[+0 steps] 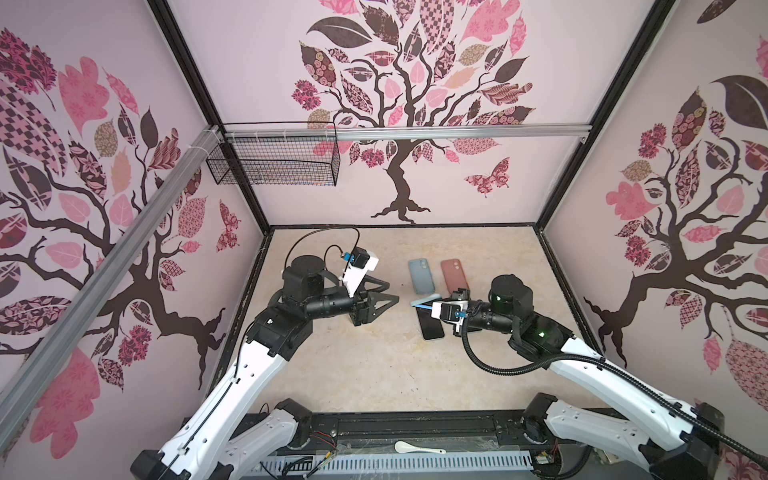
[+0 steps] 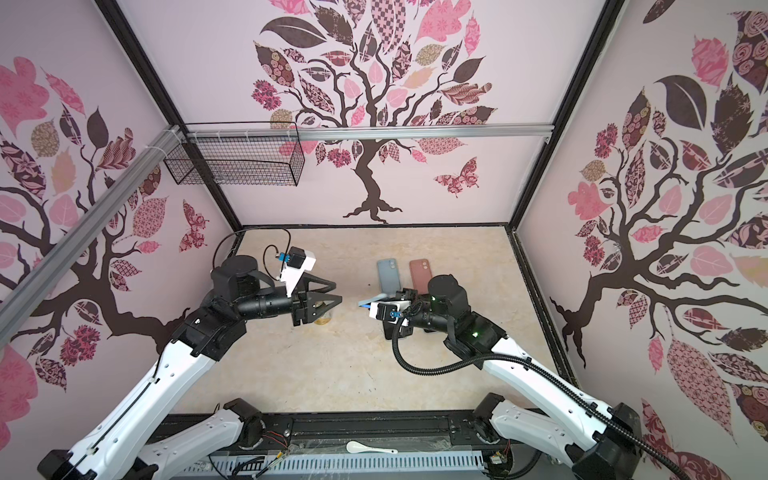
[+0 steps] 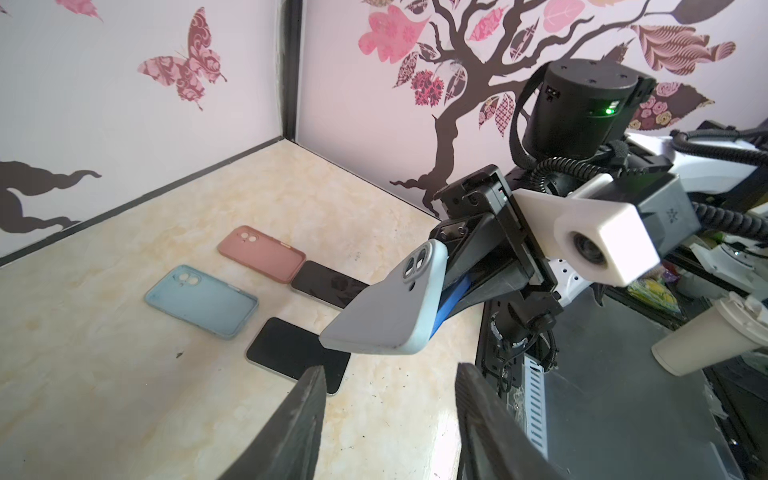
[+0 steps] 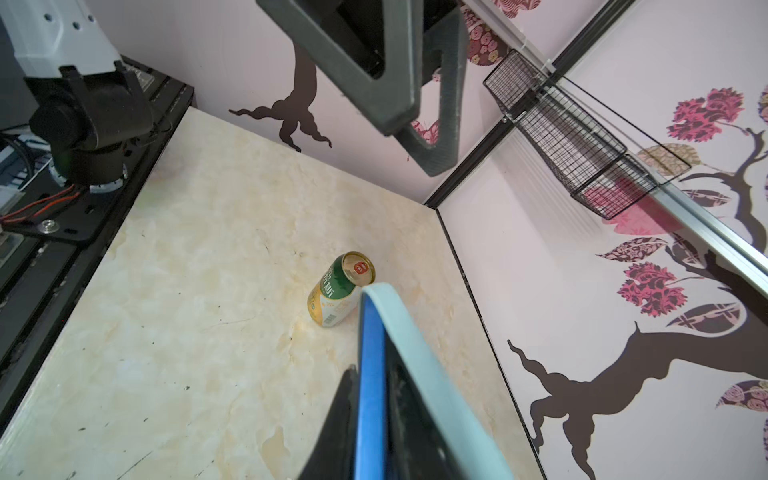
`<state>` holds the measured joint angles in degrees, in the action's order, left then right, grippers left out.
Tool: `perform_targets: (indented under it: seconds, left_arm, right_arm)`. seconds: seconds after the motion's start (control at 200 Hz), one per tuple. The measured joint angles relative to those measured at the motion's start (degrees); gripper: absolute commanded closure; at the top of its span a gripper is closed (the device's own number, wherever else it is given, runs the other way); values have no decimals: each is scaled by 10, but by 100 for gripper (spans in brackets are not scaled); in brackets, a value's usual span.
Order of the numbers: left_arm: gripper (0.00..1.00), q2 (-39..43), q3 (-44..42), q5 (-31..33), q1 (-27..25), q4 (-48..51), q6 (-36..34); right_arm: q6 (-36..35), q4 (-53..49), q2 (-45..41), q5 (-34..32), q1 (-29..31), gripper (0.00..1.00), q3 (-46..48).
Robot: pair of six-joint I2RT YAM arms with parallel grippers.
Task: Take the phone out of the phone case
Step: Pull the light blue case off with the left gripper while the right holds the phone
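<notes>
R tool point(image 3: 457, 278): case point(image 3: 386, 307) lengthwise toward L tool point(image 3: 388, 370)

the left claw point(image 1: 392, 291) hangs over the tabletop point(image 1: 353, 374), fingers spread, holding nothing. the right claw point(image 1: 430, 302) clamps a pale blue phone case point(image 1: 424, 299), a blue phone point(image 1: 420, 306) edge showing, above a black phone point(image 1: 430, 327). a blue case point(image 1: 421, 274) and a pink case point(image 1: 453, 274) lie flat behind.

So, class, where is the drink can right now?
In a top view, the drink can sits on the table left of centre, mostly hidden beneath the left pincer.
</notes>
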<state>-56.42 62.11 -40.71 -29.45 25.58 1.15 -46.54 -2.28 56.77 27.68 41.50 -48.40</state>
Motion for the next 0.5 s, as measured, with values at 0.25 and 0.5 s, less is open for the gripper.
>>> perform_targets:
  seconds: [0.25,0.5]
  left_arm:
    - [45,-51,31,24,-87,24,-32]
    - [47,-99,40,45,-108,28,-43]
  right_arm:
    - [-44,-33,21,6,5,100,-1]
    - [-54,-36,22,9,15,100,-9]
